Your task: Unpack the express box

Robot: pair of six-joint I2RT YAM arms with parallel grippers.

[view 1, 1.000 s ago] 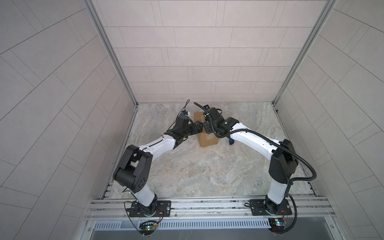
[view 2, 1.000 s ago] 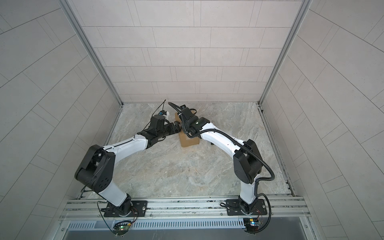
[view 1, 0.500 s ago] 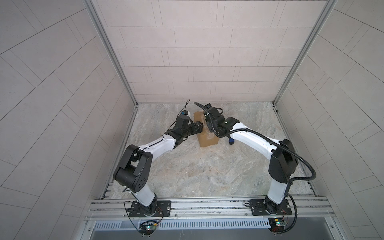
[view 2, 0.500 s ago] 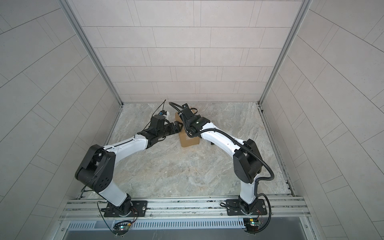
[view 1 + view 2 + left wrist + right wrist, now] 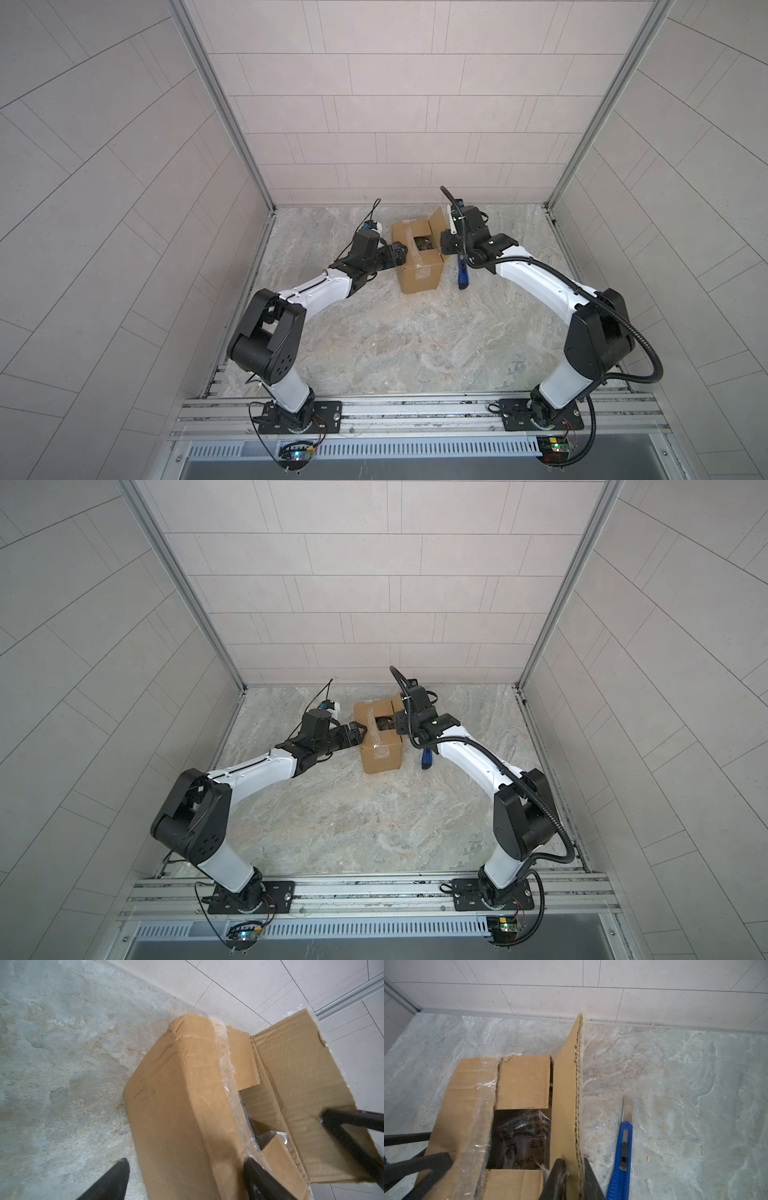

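We saw the right tool point(image 5: 572, 1167) had closed, now clamped on the upright flap point(image 5: 564, 1095) of the express box point(image 5: 419, 272), upper centre; the left tool point(image 5: 186, 1160) gaped apart

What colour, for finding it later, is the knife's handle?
Blue, black slider; the knife shows best in the right wrist view.

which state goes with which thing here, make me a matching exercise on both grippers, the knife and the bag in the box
Things:
1. right gripper
2. left gripper
3. blue knife
4. printed bag

States:
a. lying on the table, blade out
b. inside the express box
c. open, astride one wall of the box
d. shut on the raised flap

Pairs: 1-d, 2-c, 3-a, 4-b
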